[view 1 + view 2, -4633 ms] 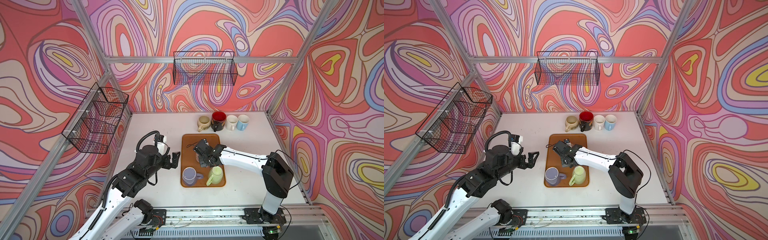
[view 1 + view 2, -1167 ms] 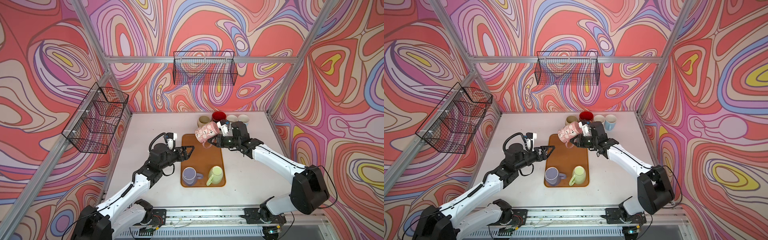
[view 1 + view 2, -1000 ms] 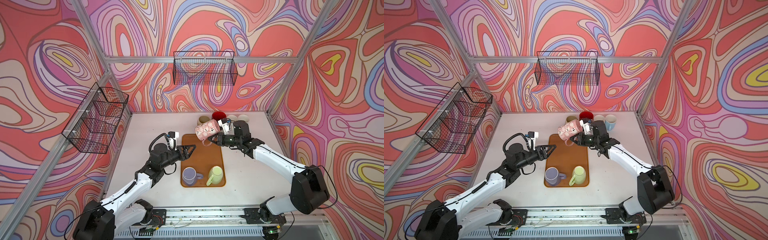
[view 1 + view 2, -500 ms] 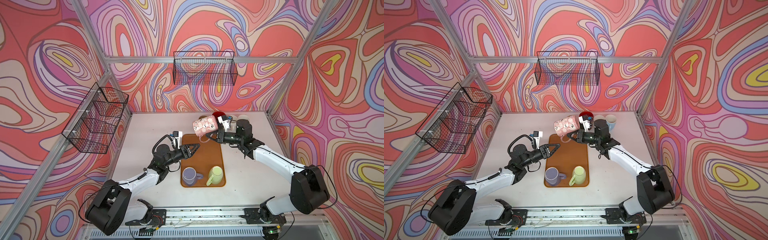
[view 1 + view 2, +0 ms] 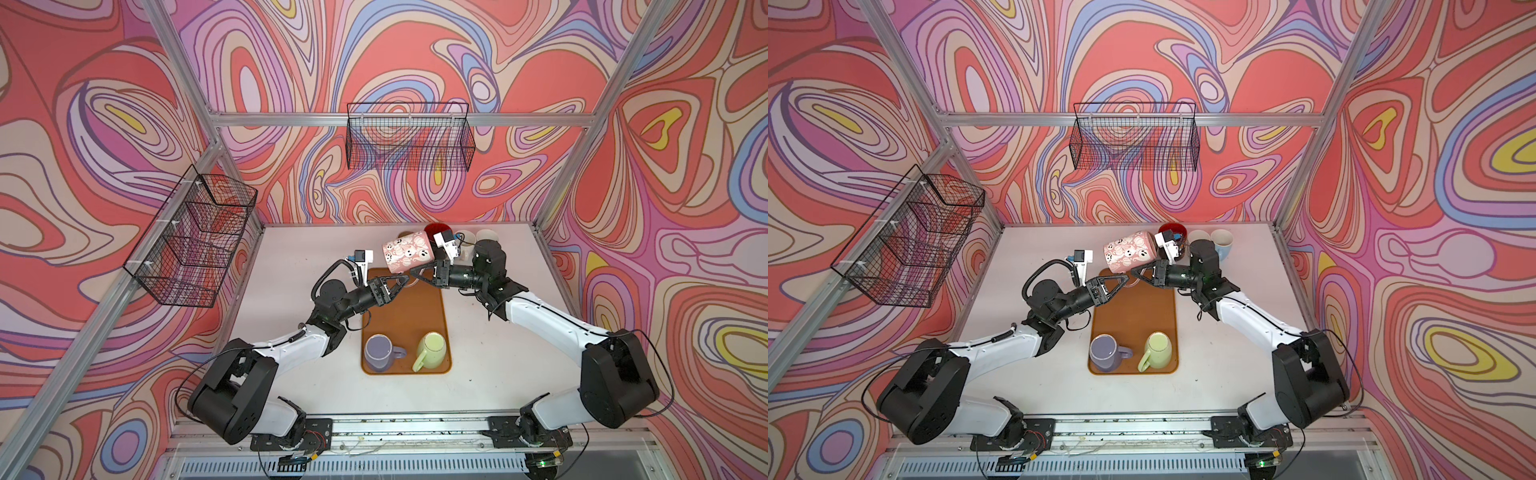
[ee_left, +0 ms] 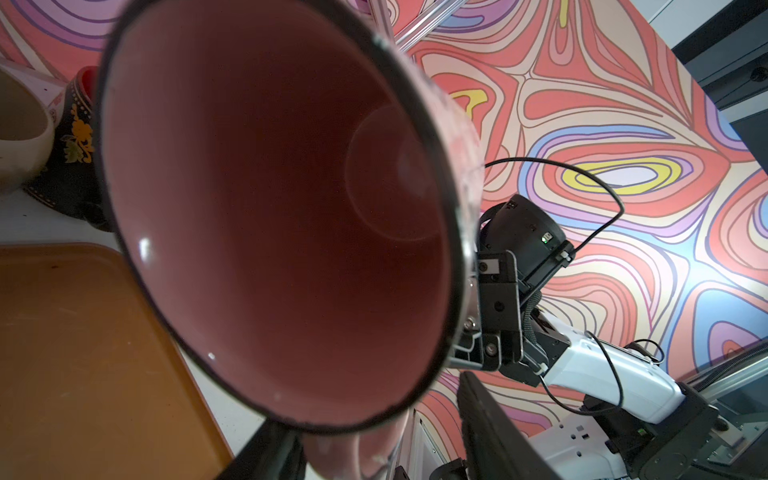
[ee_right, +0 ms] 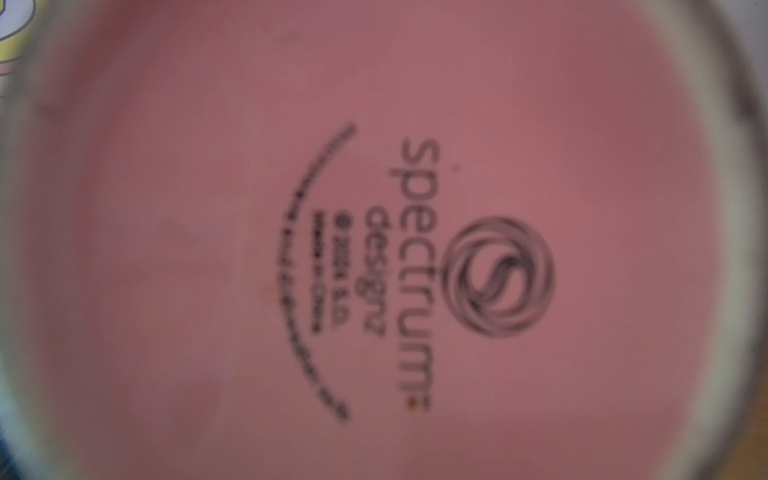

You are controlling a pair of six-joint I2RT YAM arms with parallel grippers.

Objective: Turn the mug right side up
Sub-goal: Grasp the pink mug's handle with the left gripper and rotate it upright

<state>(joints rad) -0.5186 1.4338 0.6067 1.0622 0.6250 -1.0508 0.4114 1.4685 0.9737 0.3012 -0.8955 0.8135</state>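
A pink mug [image 5: 408, 252] [image 5: 1130, 252] with ghost prints hangs on its side above the far end of the brown tray [image 5: 405, 316]. My right gripper [image 5: 417, 275] [image 5: 1137, 272] is shut on it low at the handle side. In the right wrist view the mug's printed base [image 7: 382, 249] fills the picture and hides the fingers. The mug's mouth [image 6: 270, 199] faces the left wrist camera. My left gripper [image 5: 402, 281] [image 6: 374, 449] is open, with the mug's handle [image 6: 353, 451] between its fingers [image 6: 490, 419].
A purple mug [image 5: 379, 353] and a green mug [image 5: 432, 350] stand at the tray's near end. A row of mugs, among them a black one with a red inside [image 5: 438, 228], lines the back wall. Wire baskets [image 5: 409, 141] hang on the back and left walls.
The right gripper has swung the mug's mouth further toward the left arm. The left gripper has reached in to the right until its fingers stand round the handle.
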